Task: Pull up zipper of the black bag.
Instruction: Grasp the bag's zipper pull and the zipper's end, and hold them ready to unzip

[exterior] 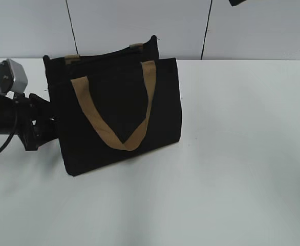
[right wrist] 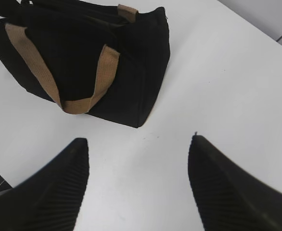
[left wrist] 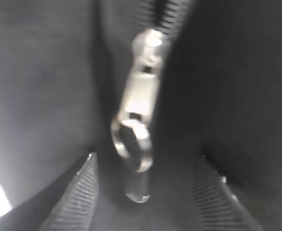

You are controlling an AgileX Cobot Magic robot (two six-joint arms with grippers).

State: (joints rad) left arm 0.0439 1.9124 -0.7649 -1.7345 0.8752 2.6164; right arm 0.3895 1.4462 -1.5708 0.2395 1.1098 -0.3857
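The black bag point(exterior: 116, 110) stands on the white table with a tan loop handle point(exterior: 114, 136) hanging on its front; it also shows in the right wrist view point(right wrist: 131, 62). In the left wrist view the zipper track point(left wrist: 172, 14) runs up out of frame, and its shiny silver pull tab point(left wrist: 138, 103) hangs down, close and blurred. My left gripper point(left wrist: 146, 159) is open, one finger on each side of the pull tab, not touching it. In the exterior view the left arm point(exterior: 32, 125) is at the bag's left end. My right gripper point(right wrist: 137, 139) is open and empty above the table.
Small tan tabs point(exterior: 136, 46) sit on the bag's top rim. The white table point(exterior: 232, 154) spreads right of and in front of the bag. A grey panelled wall point(exterior: 140, 25) stands behind. A bit of the right arm point(exterior: 237, 2) shows at the top edge.
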